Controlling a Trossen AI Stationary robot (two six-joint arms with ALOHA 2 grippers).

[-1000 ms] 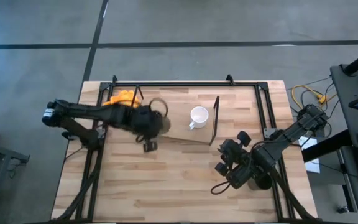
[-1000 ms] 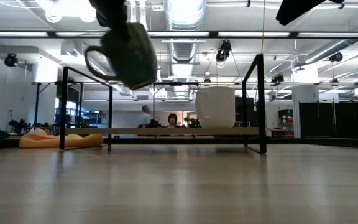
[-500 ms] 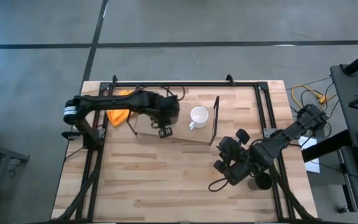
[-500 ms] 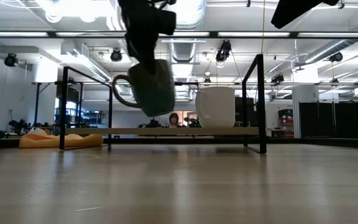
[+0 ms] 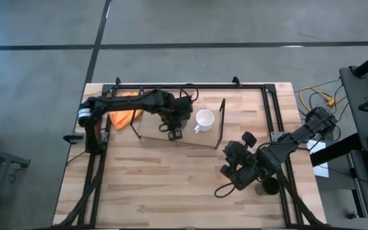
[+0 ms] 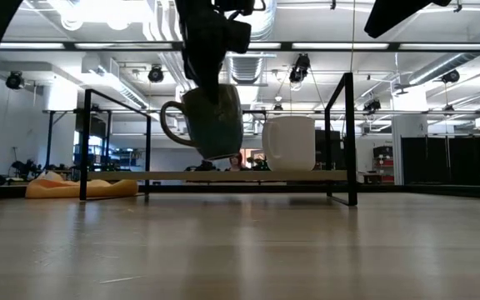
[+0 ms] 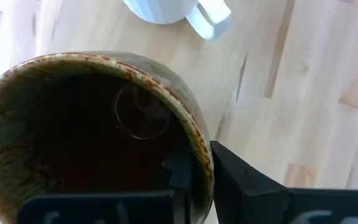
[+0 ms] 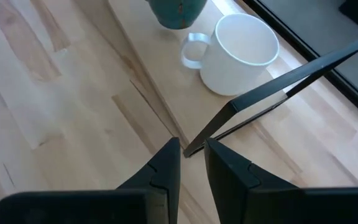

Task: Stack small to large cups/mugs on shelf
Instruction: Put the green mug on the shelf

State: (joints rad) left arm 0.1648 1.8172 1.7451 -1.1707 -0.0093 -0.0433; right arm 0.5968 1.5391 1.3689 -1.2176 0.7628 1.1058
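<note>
My left gripper is shut on a glazed brown-green mug and holds it over the light-wood shelf board, just left of the small white mug. The white mug stands upright on its base on the board. In the left wrist view I look into the held mug's dark inside. My right gripper waits over the table near the shelf's right wire end frame, with only a narrow gap between its fingers. A dark round thing is under the right arm. My left gripper holds the brown-green mug by its rim, the wall pinched with one finger inside and one outside. The fingers come from above, pointing down. The mug hangs below them, slightly tilted, clear of the shelf board, with its handle toward the table's left.
An orange cloth lies at the shelf's left end. Black wire end frames rise at both ends of the board. A black rail frame runs around the tabletop. Bare wood lies along the table's near side.
My left gripper has carried the mug toward the table's right and down, from above the shelf's left part to just beside the white mug. The mug has swung from a strong tilt to nearly upright.
</note>
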